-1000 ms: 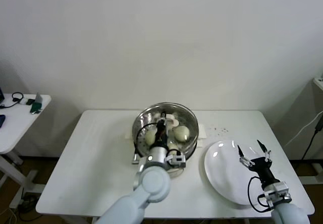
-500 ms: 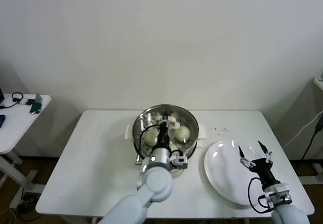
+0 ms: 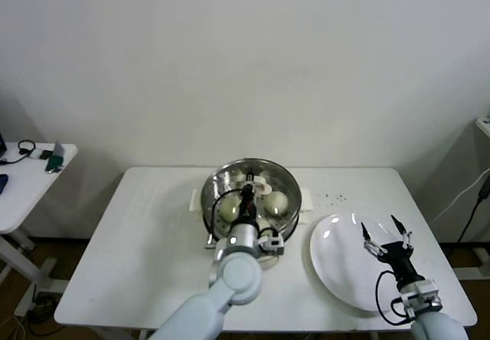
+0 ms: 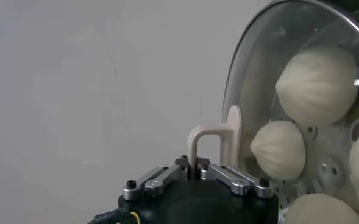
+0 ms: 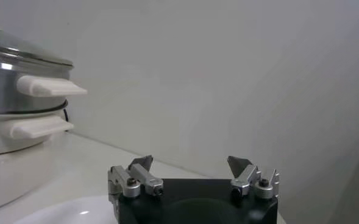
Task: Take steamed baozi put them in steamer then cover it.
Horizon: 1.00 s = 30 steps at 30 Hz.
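The steamer point(image 3: 207, 200) stands at the middle back of the white table, with the cover point(image 3: 264, 173) lying on it. Steamed baozi point(image 3: 276, 201) show through the glass; in the left wrist view several baozi point(image 4: 316, 85) lie on the perforated floor. My left gripper point(image 3: 246, 194) is shut on the cover's cream-white bar handle point(image 4: 219, 131), pinched between the fingertips of the left gripper point(image 4: 195, 163). My right gripper point(image 3: 385, 237) is open and empty above the white plate point(image 3: 337, 263); in the right wrist view the right gripper point(image 5: 191, 164) faces the wall, with the steamer point(image 5: 14, 82) off to the left.
The flat white plate lies empty at the table's front right and shows in the right wrist view point(image 5: 57, 214). A few dark specks point(image 3: 334, 197) lie right of the steamer. A small side table point(image 3: 31, 173) with cables stands at the far left.
My left gripper has lowered the cover from a raised tilt down onto the steamer. The right arm has not moved.
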Available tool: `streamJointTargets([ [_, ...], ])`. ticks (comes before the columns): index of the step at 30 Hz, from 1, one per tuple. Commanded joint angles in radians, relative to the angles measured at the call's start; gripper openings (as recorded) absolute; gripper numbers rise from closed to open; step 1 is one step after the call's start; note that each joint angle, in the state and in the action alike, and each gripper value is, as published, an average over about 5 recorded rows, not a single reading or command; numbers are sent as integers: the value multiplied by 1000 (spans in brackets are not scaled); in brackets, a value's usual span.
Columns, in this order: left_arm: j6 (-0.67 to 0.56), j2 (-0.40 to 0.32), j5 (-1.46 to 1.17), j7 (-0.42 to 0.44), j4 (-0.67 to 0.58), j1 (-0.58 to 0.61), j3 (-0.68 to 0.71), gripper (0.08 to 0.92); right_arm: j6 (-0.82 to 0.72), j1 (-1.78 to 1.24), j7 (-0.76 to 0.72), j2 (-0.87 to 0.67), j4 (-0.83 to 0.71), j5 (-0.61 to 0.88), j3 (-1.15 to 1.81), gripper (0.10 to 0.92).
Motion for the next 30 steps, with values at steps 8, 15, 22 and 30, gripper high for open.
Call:
streamJointTargets([
  [8, 32, 11, 2, 2, 16, -8, 12, 151, 5, -4, -5, 7, -1, 0, 9, 823],
  [15, 28, 7, 6, 4, 17, 4, 14, 151, 6, -6, -13, 9, -2, 3, 14, 823],
  [22, 29, 12, -7, 15, -19, 12, 9, 174, -8, -12, -27, 9, 2, 23, 24, 823],
  [30, 42, 74, -65, -10, -136, 35, 2, 390, -25, -17, -29, 4, 3, 40, 32, 823],
])
